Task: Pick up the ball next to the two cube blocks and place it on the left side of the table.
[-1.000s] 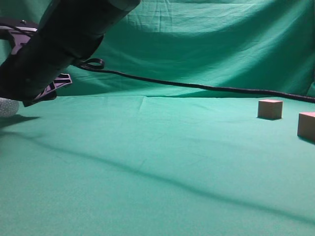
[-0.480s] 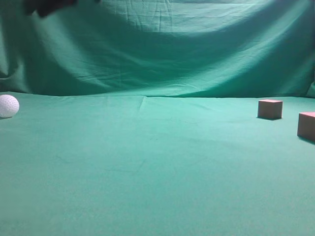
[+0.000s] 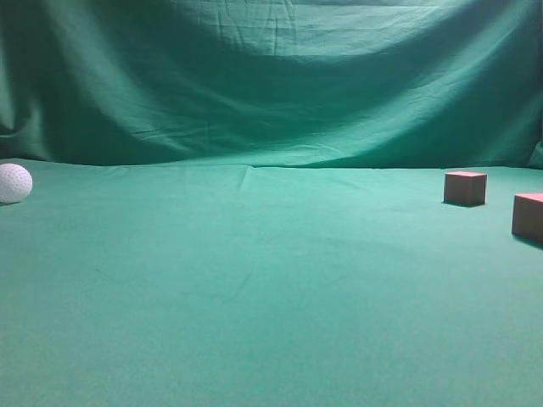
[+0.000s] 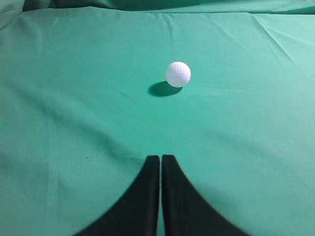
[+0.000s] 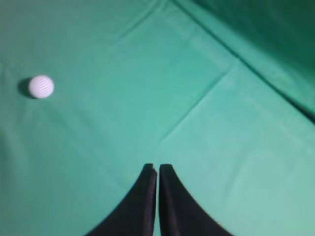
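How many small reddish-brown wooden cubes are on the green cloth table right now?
2. One small reddish-brown wooden cube sits far right; the other is nearer, cut off by the right edge. More could lie outside the views.

In the exterior view the ball is clipped by the left edge, and the nearer cube block by the right edge. Neither arm shows there. Both wrist views cut off each tool's base, and the right wrist view is blurred.
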